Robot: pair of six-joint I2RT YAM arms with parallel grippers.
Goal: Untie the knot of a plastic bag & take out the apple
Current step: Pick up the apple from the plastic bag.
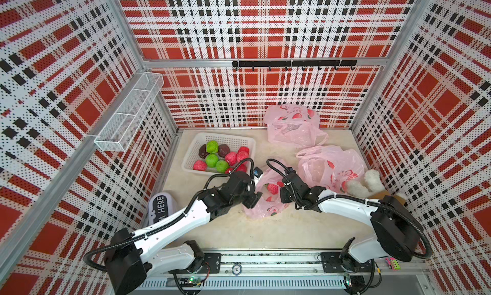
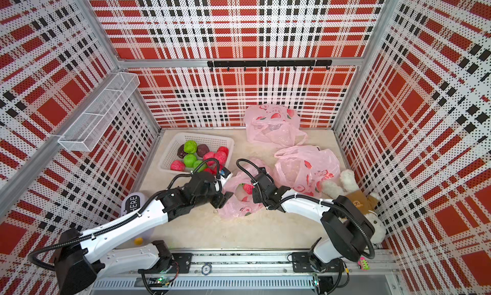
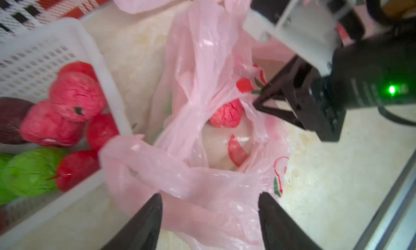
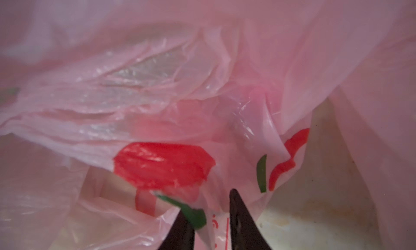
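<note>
A pink plastic bag (image 1: pixel 261 204) (image 2: pixel 235 207) lies mid-table between both arms, its mouth gaping; no knot shows. A red apple (image 1: pixel 272 188) (image 2: pixel 248 188) (image 3: pixel 227 116) rests inside it. My left gripper (image 1: pixel 252 198) (image 3: pixel 209 194) is open at the bag's near-left rim, with its spread fingers empty above the loose pink film. My right gripper (image 1: pixel 283 194) (image 4: pixel 208 206) is at the opposite rim, narrowed onto a fold of film printed with a red and green fruit. In the left wrist view its black fingers (image 3: pixel 258 102) pinch the rim just beside the apple.
A white basket (image 1: pixel 196 145) with several red, green and dark fruits stands just left of the bag. Two more pink bags (image 1: pixel 292 126) (image 1: pixel 332 166) lie at the back right. A plush toy (image 1: pixel 366 184) sits by the right wall and a grey "HERE" object (image 1: pixel 162 206) by the left.
</note>
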